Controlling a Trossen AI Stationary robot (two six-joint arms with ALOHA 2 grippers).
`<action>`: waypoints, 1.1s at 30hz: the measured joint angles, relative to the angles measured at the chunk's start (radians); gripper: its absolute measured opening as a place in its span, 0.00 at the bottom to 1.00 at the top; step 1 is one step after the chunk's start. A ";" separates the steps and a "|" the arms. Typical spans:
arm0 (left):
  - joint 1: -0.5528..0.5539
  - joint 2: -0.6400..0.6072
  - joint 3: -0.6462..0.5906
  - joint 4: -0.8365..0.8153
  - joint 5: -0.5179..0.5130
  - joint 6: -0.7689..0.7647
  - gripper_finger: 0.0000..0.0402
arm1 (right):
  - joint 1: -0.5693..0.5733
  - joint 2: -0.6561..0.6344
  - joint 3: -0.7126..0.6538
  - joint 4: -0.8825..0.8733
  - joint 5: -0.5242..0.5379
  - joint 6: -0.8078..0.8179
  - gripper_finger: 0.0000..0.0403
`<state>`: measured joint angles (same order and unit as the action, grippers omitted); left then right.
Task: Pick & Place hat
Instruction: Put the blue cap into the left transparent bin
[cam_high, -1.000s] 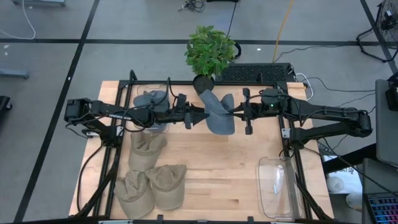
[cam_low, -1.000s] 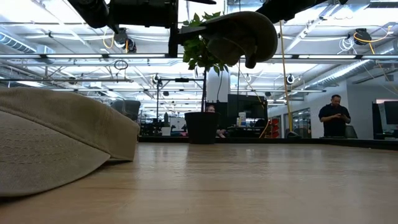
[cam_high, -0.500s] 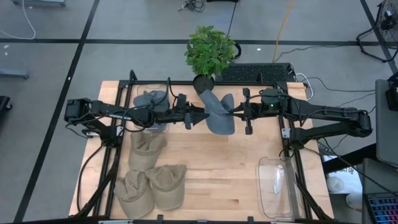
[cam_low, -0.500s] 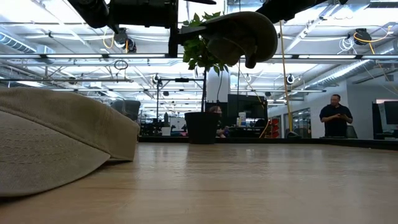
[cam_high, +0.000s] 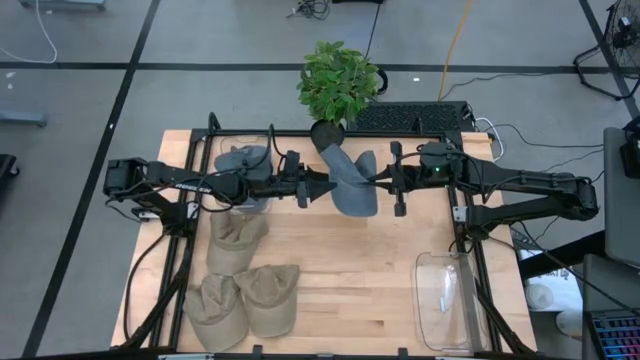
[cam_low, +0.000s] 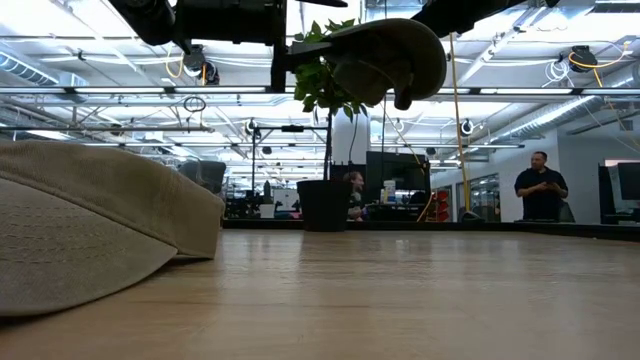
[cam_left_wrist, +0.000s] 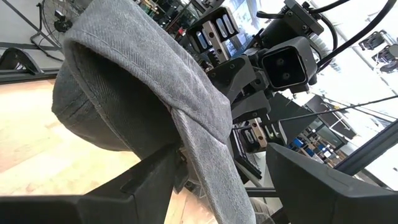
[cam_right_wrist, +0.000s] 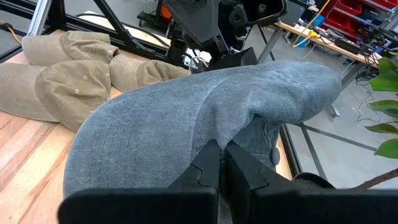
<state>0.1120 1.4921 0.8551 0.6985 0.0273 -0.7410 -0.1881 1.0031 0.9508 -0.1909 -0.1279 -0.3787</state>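
Nothing has moved: right hand (cam_high: 377, 180) stays clamped on the grey hat (cam_high: 350, 183); left hand (cam_high: 325, 184) open astride its edge, handover paused.

hat: your grey hat (cam_left_wrist: 155, 99) fills most of the shot, hollow side toward you, hanging above the wood table (cam_left_wrist: 37, 155)
left gripper: left gripper (cam_left_wrist: 217, 180) has a finger on each side of the hat's edge, jaws spread
right gripper: right gripper (cam_left_wrist: 239, 78) meets the hat from the far side, camera facing you
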 joint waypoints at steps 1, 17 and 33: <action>0.000 0.000 0.000 0.000 0.000 0.000 0.64 | 0.000 0.000 0.000 0.000 0.000 0.000 0.00; 0.000 0.000 0.000 -0.001 0.000 0.000 0.64 | 0.000 0.000 0.000 0.000 0.000 0.000 0.00; 0.013 0.000 0.000 -0.023 -0.002 -0.033 0.64 | 0.000 0.000 0.000 0.000 0.000 0.000 0.00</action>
<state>0.1249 1.4921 0.8547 0.6754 0.0257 -0.7738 -0.1879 1.0031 0.9508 -0.1909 -0.1280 -0.3790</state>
